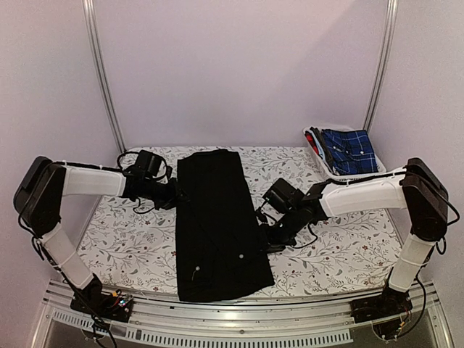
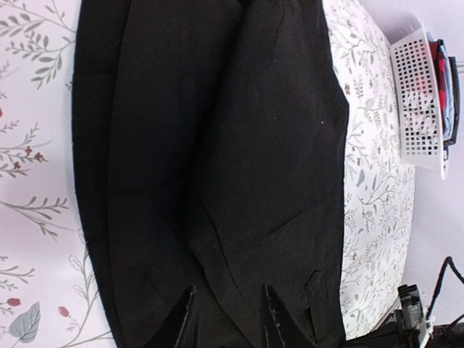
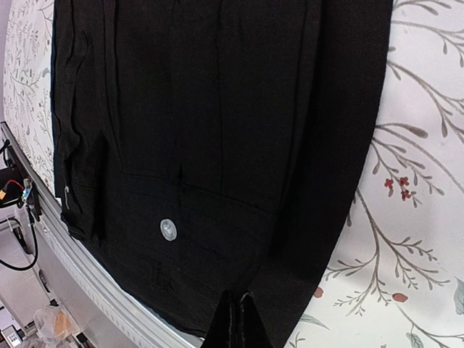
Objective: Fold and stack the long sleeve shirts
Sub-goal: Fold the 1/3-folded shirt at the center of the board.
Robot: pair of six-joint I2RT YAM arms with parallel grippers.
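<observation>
Only tips show — left gripper (image 2: 230,319) narrowly parted over black shirt (image 2: 217,145), right gripper (image 3: 235,322) pressed together.

Centre: flat black cloth shirt (image 1: 217,225), low, passable above.
Either side: bare floral-print table cover (image 1: 123,246), open.
Far right corner: white slotted plastic basket (image 2: 417,94), standing obstacle.
Left arm (image 1: 94,181) and right arm (image 1: 362,196) crowd shirt's edges.

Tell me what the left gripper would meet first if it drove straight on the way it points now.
The black shirt. The left gripper points across the cloth with its jaws parted, so it would probably run into the fabric almost at once; how far above it the tips sit is unclear.
</observation>
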